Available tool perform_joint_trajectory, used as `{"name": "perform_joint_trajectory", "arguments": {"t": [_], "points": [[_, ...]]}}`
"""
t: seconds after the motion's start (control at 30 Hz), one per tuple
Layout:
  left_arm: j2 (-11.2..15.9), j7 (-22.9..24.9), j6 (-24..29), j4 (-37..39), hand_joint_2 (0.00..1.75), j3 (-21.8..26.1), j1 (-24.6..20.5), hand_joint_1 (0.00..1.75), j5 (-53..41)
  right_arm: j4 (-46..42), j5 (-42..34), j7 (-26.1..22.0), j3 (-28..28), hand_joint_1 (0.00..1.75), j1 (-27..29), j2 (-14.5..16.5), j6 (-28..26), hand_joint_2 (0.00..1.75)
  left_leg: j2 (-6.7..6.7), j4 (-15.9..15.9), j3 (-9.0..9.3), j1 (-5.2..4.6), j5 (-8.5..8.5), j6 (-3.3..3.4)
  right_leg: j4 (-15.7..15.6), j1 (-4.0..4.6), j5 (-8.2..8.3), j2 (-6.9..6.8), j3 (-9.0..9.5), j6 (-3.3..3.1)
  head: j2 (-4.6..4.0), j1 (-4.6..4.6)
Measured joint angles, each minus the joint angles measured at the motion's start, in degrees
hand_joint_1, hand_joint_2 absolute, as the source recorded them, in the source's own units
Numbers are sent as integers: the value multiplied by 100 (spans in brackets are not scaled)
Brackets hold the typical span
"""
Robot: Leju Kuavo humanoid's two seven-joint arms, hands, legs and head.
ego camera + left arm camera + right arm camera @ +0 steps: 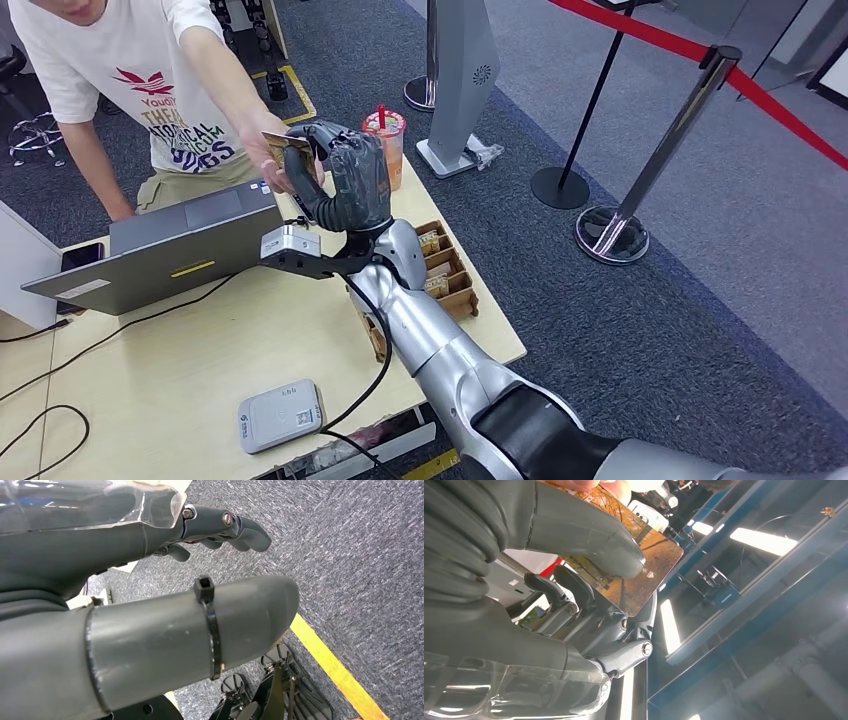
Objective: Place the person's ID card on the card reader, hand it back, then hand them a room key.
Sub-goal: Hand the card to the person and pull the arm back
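While raised, right robot hand (350,180) pinches card (636,565).

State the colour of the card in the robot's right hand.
The card is brown-gold, like autumn foliage; clearest in the right wrist view.

White T-shirt (150,60) on the person beyond the right hand (350,180) carries a red emblem, then stacked words, partly readable: "Youth", "THEA…", "…TORICAL", "…UBS". The grey card reader (280,415) on the bench (180,370), nearer the robot than that hand, bears a small round logo and unreadable print.
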Motion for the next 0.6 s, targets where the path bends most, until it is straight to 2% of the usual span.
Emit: {"name": "perform_joint_trajectory", "arguments": {"t": [0.27,0.3,0.4,0.43,0.6], "points": [[-16,2,50,0,0,0,0,0,32,-276,254,0,-106,175,307,48,0,175,-1,0,-1,0,-1,0,0,0,0,-1,0,0,0,1],[-22,2,61,0,0,0,0,0,39,-322,312,0,-125,160,360,57,0,175,-1,0,-1,0,-1,0,0,0,0,0,-1,0,0,0],[-46,1,100,0,0,0,0,0,82,-425,449,0,-175,29,493,82,-1,175,-1,0,-1,0,-1,0,0,0,0,0,-1,0,0,1],[-57,-5,108,0,0,0,-1,0,102,-441,497,0,-192,0,529,88,-1,175,-1,0,-1,0,-1,0,0,0,0,0,-1,0,0,1],[-113,-243,-163,0,0,0,2,0,175,-436,704,0,-302,0,686,111,-1,175,-1,0,-1,0,-1,0,0,0,0,-1,-1,0,0,1]]}}
